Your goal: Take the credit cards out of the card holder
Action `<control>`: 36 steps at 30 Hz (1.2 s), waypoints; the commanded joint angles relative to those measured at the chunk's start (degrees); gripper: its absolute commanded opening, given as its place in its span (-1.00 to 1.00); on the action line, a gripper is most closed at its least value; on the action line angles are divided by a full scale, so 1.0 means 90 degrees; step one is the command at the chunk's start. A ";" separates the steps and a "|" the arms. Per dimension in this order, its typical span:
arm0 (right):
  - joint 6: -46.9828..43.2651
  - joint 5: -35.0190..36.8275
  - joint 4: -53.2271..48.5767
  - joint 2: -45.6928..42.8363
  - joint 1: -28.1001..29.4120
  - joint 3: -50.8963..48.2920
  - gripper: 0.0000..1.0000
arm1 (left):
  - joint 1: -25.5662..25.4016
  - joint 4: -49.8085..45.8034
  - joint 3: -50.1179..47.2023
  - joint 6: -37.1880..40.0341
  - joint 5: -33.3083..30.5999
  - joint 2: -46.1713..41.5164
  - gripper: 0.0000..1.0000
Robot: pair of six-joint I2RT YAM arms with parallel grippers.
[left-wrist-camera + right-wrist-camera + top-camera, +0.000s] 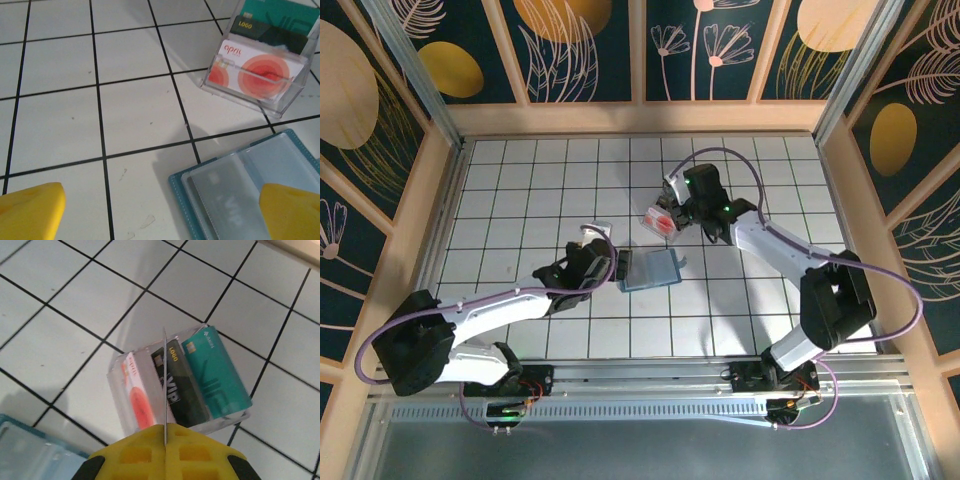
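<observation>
The card holder (pixel 652 270) lies open and flat on the white tiled table (pixel 520 180), just below the centre of the top view, with its frosted clear sleeves facing up. The contents of the sleeves cannot be determined. In the left wrist view the card holder (pixel 235 195) occupies the lower right. In the right wrist view one corner of the card holder (pixel 25 450) shows at the lower left. A clear stand (pixel 658 222) sits near the card holder, up and slightly right of it in the top view. This clear stand (pixel 287 100) carries three upright cards. The white-and-red card (pixel 255 70) is at the front, the dark card (pixel 270 32) is in the middle and the teal card (pixel 280 10) is at the back. The right wrist view shows the same row in the clear stand (pixel 116 380): white-and-red card (pixel 137 400), dark card (pixel 182 390), teal card (pixel 220 375). The left gripper (pixel 615 263) sits at the left edge of the card holder. In its own view the left gripper (pixel 160 215) has its yellow fingers (pixel 30 210) spread wide. One finger is over bare tile and the other is over the card holder; contact cannot be determined. The right gripper (pixel 678 212) is at the clear stand. In its own view the right gripper (pixel 165 440) is pressed together on a credit card (pixel 164 390) seen edge-on as a thin line across the stand. The colour of this card cannot be determined.
</observation>
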 commanded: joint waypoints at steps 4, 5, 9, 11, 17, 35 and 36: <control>-0.1195 -0.0365 -0.0138 0.0510 -0.0310 0.0574 -1.00 | 0.0027 0.0129 -0.0137 -0.0306 -0.0131 -0.0081 0.98; -0.1266 -0.0441 -0.0176 0.0591 -0.0338 0.0621 -1.00 | 0.0028 0.0135 -0.0133 -0.0316 -0.0144 -0.0057 0.98; -0.1488 -0.0699 -0.0376 0.0870 -0.0413 0.0867 -1.00 | 0.0025 0.0112 -0.0094 -0.0326 -0.0175 0.0003 0.98; -0.1578 -0.0790 -0.0490 0.1003 -0.0423 0.0986 -1.00 | 0.0023 0.0120 -0.0102 -0.0346 -0.0205 -0.0001 0.98; -0.1728 -0.0744 -0.0775 0.1385 -0.0459 0.1278 -1.00 | 0.0028 0.0175 -0.0103 -0.0327 -0.0244 -0.0006 0.98; -0.1914 -0.0970 -0.1398 0.2251 -0.0604 0.1761 -1.00 | 0.0022 0.0080 0.0023 -0.0298 -0.0239 0.0165 0.98; -0.1916 -0.0970 -0.1443 0.2300 -0.0606 0.1812 -1.00 | 0.0030 0.0091 0.0025 -0.0292 -0.0245 0.0166 0.98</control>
